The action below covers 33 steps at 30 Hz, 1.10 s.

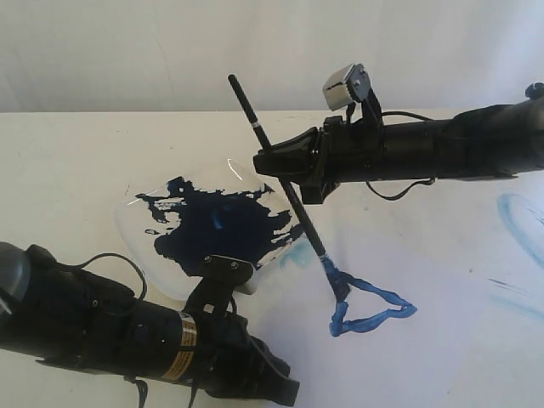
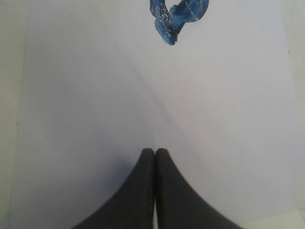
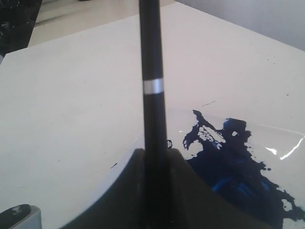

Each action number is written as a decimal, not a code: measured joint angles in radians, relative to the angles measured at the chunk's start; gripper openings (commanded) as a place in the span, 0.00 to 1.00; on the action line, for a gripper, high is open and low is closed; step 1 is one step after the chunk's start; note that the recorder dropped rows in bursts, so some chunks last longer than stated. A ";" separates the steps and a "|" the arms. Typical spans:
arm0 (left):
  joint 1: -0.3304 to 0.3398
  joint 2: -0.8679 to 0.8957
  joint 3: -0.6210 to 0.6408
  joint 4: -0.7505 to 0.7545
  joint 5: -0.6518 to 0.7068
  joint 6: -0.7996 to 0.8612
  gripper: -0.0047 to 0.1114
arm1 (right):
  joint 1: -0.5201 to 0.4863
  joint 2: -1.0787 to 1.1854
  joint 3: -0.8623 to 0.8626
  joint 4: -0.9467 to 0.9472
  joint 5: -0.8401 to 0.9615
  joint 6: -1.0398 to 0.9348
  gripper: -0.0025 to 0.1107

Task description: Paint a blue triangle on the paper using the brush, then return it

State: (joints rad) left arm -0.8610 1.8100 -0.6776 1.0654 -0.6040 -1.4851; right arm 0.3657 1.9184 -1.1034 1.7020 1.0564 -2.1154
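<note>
Seen from the exterior camera, a cream desk (image 1: 68, 153) carries a pale sheet of paper (image 1: 442, 357) toward 4 o'clock. On the paper, a small blue triangle (image 1: 371, 308) is drawn in thick glossy strokes, also toward 4 o'clock from the view's centre. The right gripper (image 1: 270, 161) is reached in from 3 o'clock and is closed narrowly around the black handle of the brush (image 1: 302, 212). The brush is tilted, its free end pointing to 11 o'clock and its blue-stained bristles to 5 o'clock. The bristles are set against the triangle's 10 o'clock corner.

A clear plastic dish (image 1: 127, 223) is placed at 9 o'clock, beside the paper, and a dark navy paint puddle (image 1: 212, 225) is spread inside it. A faint pale-blue smear (image 1: 520, 223) is seen at the 3 o'clock edge.

In the left wrist view, the left gripper (image 2: 155, 151) is shown with its tips pressed together and nothing between them, above bare paper, with part of the triangle ahead.
</note>
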 measured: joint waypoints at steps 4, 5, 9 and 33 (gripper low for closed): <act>0.000 0.000 0.000 0.000 0.000 0.000 0.04 | 0.000 0.001 -0.008 0.000 -0.011 0.000 0.02; 0.000 0.000 0.000 0.000 0.000 0.000 0.04 | 0.000 0.002 -0.013 0.000 -0.011 0.000 0.02; 0.000 0.000 0.000 0.000 0.000 0.000 0.04 | 0.000 0.012 -0.030 0.000 -0.013 0.000 0.02; 0.000 0.000 0.000 0.000 0.000 0.000 0.04 | 0.000 0.027 -0.078 0.000 -0.079 0.000 0.02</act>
State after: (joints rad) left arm -0.8610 1.8100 -0.6776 1.0654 -0.6040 -1.4851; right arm 0.3657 1.9458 -1.1815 1.7019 0.9772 -2.1154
